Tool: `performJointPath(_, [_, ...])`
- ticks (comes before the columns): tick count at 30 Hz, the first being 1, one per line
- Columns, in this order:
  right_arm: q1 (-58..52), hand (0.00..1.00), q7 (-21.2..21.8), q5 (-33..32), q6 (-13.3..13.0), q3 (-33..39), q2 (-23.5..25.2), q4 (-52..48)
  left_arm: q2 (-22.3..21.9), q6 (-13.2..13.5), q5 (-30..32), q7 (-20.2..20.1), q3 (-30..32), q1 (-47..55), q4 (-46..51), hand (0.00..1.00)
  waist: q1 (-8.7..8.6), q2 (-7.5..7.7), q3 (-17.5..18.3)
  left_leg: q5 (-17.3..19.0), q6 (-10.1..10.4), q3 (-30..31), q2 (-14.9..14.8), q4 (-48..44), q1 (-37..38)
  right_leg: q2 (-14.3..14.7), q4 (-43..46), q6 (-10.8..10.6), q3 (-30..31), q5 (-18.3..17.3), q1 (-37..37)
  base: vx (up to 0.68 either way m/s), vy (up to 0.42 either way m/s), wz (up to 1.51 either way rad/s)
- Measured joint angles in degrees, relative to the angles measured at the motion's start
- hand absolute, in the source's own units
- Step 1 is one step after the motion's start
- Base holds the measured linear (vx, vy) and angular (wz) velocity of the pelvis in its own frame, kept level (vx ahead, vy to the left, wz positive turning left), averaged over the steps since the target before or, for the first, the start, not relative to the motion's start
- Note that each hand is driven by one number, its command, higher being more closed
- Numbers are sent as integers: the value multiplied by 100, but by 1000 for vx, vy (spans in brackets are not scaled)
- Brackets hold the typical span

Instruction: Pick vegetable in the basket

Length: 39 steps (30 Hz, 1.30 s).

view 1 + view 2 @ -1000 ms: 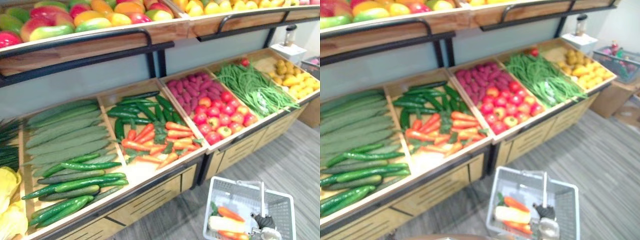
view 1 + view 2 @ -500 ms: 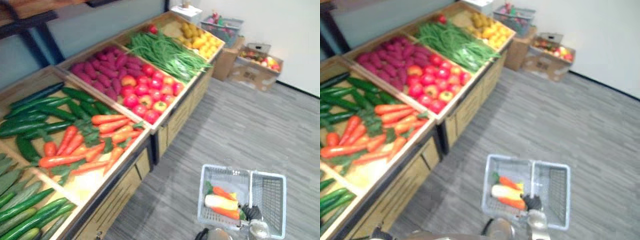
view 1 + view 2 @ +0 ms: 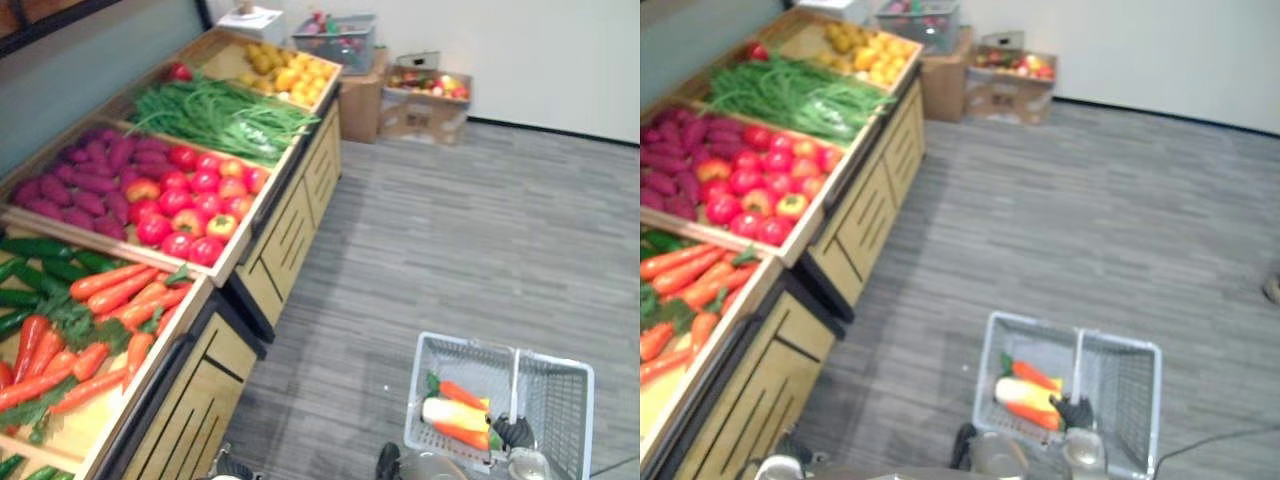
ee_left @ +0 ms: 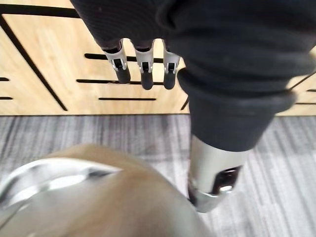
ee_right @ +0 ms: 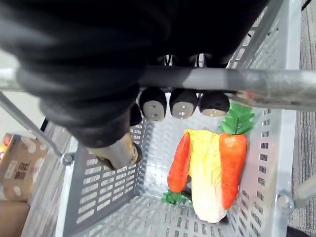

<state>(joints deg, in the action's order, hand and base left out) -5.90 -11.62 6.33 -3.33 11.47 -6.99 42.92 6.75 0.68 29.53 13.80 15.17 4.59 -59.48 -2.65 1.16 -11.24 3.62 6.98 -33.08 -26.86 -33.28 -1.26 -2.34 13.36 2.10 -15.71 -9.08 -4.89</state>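
Observation:
A grey plastic basket hangs low at my right side, above the grey floor. My right hand is shut on the basket's handle, fingers curled round the bar; from the head it shows at the basket's near edge. In the basket lie two orange carrots with green tops and a pale yellow-white leafy vegetable between them. My left hand hangs empty by the wooden cabinet front, fingers straight and relaxed.
A wooden produce stand runs along my left: carrots, red fruit, purple roots, green beans, yellow fruit. Cardboard boxes and another basket stand by the far wall. Open floor lies ahead and right.
The camera has swung right: the stand slid to the left of the view, most of the cucumbers and upper shelf left it, and the floor and far wall came in. The basket still hangs from my right hand.

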Motion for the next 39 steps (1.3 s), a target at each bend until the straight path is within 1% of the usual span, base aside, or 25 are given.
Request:
performJointPath(1, [70,100,-30,12,0,-87,-119,3,-135,44,-32,55,-21,18,34,0,35,-50,-17,401,-38,904,787,155,-203,7,-215,0,511,18,17,-55,16,-133])
performJointPath(4, [102,100,-30,43,1,-80,-179,2,-194,66,-189,132,-20,22,43,0,213,-227,-58,495,-23,1605,1460,832,-569,64,-612,24,702,37,30,3,63,-126])
performJointPath(8, [79,100,-33,43,8,-63,-256,-20,-223,-12,-218,133,-16,167,-1,0,338,-476,-195,452,-20,2137,1794,2127,-886,244,-794,71,831,77,82,43,126,-81])
performJointPath(9, [-1,100,-30,48,10,-95,-257,-98,-249,-21,-227,133,30,254,1,0,483,-621,-190,236,-36,2134,1748,2268,-810,342,-827,52,984,87,166,59,167,-91])
performJointPath(10, [-51,100,-29,49,16,-109,-242,-150,-284,-25,-229,134,93,298,9,0,557,-623,-173,214,-50,2099,1749,2267,-780,379,-871,-13,1012,126,232,129,134,-71])
performJointPath(11, [-93,100,-17,52,14,-181,-187,-287,-329,-24,-229,149,111,316,9,0,609,-599,-163,226,-61,2042,1760,2195,-794,318,-595,-57,1008,148,172,292,156,-17])
performJointPath(12, [-122,100,-12,60,11,-231,-134,-374,-266,-15,-230,150,112,331,22,0,608,-414,-109,350,-229,1997,1923,1988,-846,123,-441,-216,1124,89,160,324,126,0])
performJointPath(14, [11,100,6,64,17,-292,-177,-375,-437,-37,-230,139,158,375,9,0,667,-428,-90,516,-432,1960,1934,1716,-878,97,-461,-314,1266,17,234,246,85,-17])
performJointPath(16, [78,100,25,221,16,-330,-150,-372,-483,-50,-236,114,189,455,8,0,740,-325,-11,626,-578,1972,2043,1480,-948,-46,-243,-457,1343,-164,203,313,110,-16])
performJointPath(18, [70,100,61,271,3,-348,-126,-268,-373,-56,-236,115,268,498,4,0,763,-46,197,842,-665,1941,2353,1687,-733,-298,817,-872,1489,-655,-239,366,78,7])
performJointPath(20, [253,100,76,270,4,-357,-89,-84,-287,-76,-236,108,202,456,22,0,732,111,180,904,-711,1924,2455,1698,-543,-430,2161,-1290,1622,-686,-751,303,59,16])
performJointPath(21, [282,100,91,270,4,-360,-79,-30,-258,-79,-237,104,158,459,40,0,729,139,173,937,-727,1931,2456,1698,-434,-451,2554,-1493,1598,-558,-851,337,45,22])
performJointPath(22, [292,100,97,265,1,-375,-65,14,-189,-83,-243,102,40,483,83,0,709,179,148,990,-745,1984,2451,1720,-135,-493,3344,-1718,1531,-114,-994,338,-2,28])
performJointPath(23, [323,100,87,259,-34,-354,-62,13,-156,-83,-253,108,-21,525,167,0,661,158,139,1037,-755,2041,2370,1819,202,-537,3981,-1707,1430,368,-1166,412,-30,41])
performJointPath(24, [361,100,78,266,-74,-351,-67,10,-138,-76,-304,111,-117,579,272,0,617,141,133,1055,-780,2138,2358,1926,420,-640,4208,-1534,1259,247,-1224,421,-72,48])
performJointPath(25, [429,100,95,276,-112,-387,-101,12,-57,-71,-463,115,-203,554,319,0,594,202,136,1057,-781,2162,2325,2151,727,-837,4202,-999,912,-77,-1307,358,-82,37])
performJointPath(26, [477,100,96,278,-109,-388,-107,35,-34,-72,-468,114,-213,528,333,0,595,204,132,1056,-779,2194,2283,2252,848,-911,4055,-840,728,-215,-1350,340,-136,30])
performJointPath(28, [534,100,110,277,-113,-399,-100,65,-31,-67,-474,114,-207,406,360,0,573,134,109,1053,-775,2334,2057,2306,955,-935,3094,-640,429,-352,-1446,286,-187,43])
performJointPath(29, [550,100,126,274,-113,-398,-92,63,-38,-23,-481,113,-209,386,393,0,502,118,120,1046,-744,2494,1934,2300,949,-935,1816,-772,634,-213,-1432,315,-286,75])
performJointPath(31, [463,100,151,272,-110,-371,-81,55,-42,1,-479,106,-241,394,391,0,430,201,170,1062,-455,2691,1909,2296,947,-1057,543,-768,1190,332,-1338,340,-350,79])
performJointPath(32, [338,100,179,270,-108,-263,-52,53,-19,8,-474,102,-242,379,366,0,415,243,192,1212,-152,2912,1836,2286,960,-1125,246,-1287,1480,1057,-1278,353,-394,63])
performJointPath(33, [395,100,190,270,-72,-168,-108,69,-195,0,-476,96,-243,318,288,0,448,-68,194,1232,7,3003,1552,2274,922,-856,549,-1152,1383,914,-1313,382,-417,79])
performJointPath(34, [423,100,187,266,-75,-59,-57,39,-295,37,-476,87,-250,279,233,0,419,-87,174,991,304,3082,1457,2295,893,-810,929,-1159,1460,561,-1405,276,-313,52])
performJointPath(36, [486,100,201,264,-56,-65,-73,60,-325,46,-477,87,-251,271,226,0,444,-185,187,689,532,3123,1260,2291,948,-741,1332,-934,1195,197,-1380,232,-312,46])
performJointPath(39, [422,100,219,264,-54,-74,-64,76,-334,89,-478,89,-251,201,238,0,421,-184,194,-39,618,3377,1051,2066,714,-642,1135,-707,745,54,-1037,191,-354,50])
